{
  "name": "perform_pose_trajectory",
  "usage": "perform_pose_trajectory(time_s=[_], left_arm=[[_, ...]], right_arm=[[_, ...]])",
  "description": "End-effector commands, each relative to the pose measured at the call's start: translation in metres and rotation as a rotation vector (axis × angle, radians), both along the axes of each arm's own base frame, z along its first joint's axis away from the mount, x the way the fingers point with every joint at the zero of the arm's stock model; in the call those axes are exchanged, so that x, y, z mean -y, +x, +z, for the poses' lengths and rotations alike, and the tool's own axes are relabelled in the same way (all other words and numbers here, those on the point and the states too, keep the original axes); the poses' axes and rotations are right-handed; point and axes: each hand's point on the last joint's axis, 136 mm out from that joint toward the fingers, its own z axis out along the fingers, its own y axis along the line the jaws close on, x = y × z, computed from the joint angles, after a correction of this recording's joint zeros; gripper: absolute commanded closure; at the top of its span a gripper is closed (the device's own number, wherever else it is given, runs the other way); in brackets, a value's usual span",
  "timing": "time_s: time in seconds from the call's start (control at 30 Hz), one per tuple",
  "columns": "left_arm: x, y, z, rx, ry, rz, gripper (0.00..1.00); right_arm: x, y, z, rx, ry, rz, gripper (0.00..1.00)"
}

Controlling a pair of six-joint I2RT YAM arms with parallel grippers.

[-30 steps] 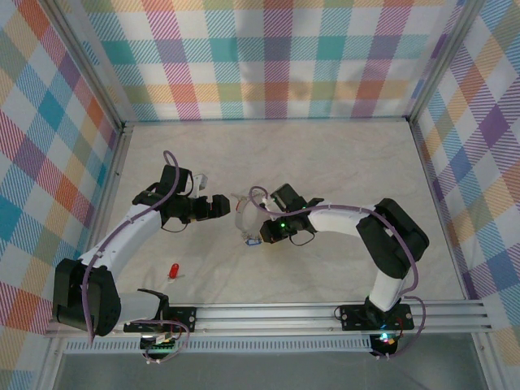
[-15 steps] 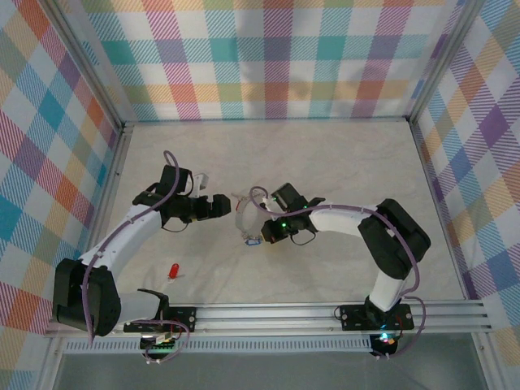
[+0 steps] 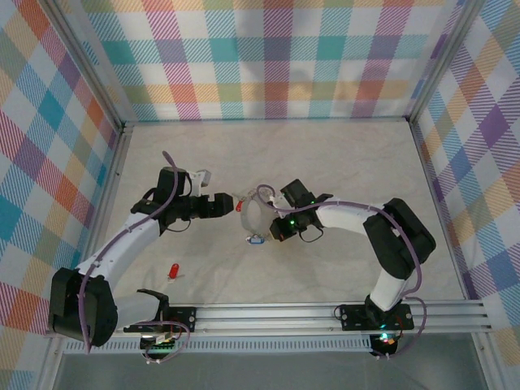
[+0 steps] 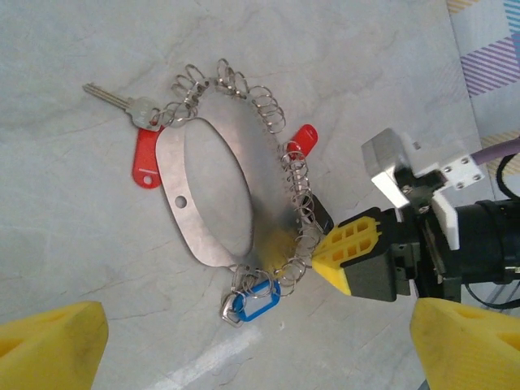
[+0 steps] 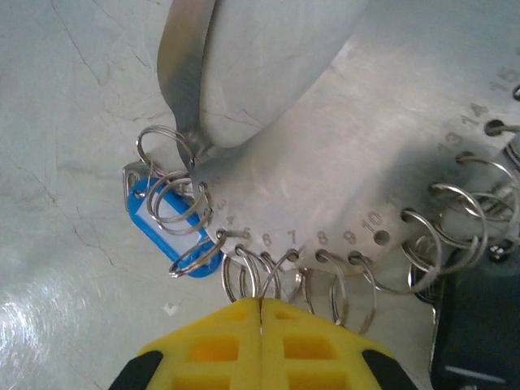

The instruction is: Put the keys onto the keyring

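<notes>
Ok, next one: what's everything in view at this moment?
keyring: one, silver band fringed with wire rings, centre of the table.
red tags: two, red, on the keyring's rings; one carries a silver key.
blue tag: one, blue, at the keyring's near side.
black tag: one, black, among the keyring's rings.
loose red key: one, red, on the table, apart from the keyring.
table: one, pale marbled.
walls: checked, multicoloured, around the table.
left gripper: yellow tips, open, beside the keyring.
right gripper: yellow tips, shut on the keyring's ringed edge.
</notes>
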Motion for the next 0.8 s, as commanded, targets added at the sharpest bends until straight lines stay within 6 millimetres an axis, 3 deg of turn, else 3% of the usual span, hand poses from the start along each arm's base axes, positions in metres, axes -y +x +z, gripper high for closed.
perform_pose_trajectory(time_s=[0.0,0.47,0.77], left_arm=[[0.003,-0.002,0.008,0.064,0.009,-0.038,0.05],[-0.002,-0.005,0.007,0.065,0.043,-0.034,0.04],[-0.002,-0.006,0.007,0.061,0.045,-0.033,0.04]], right_arm=[[0.006,-0.001,-0.013,-0.011,-0.064,0.032,0.98],[0.013,0.010,-0.008,0.029,-0.119,-0.008,0.83],[0.016,0.014,-0.005,0.045,-0.132,-0.029,0.81]])
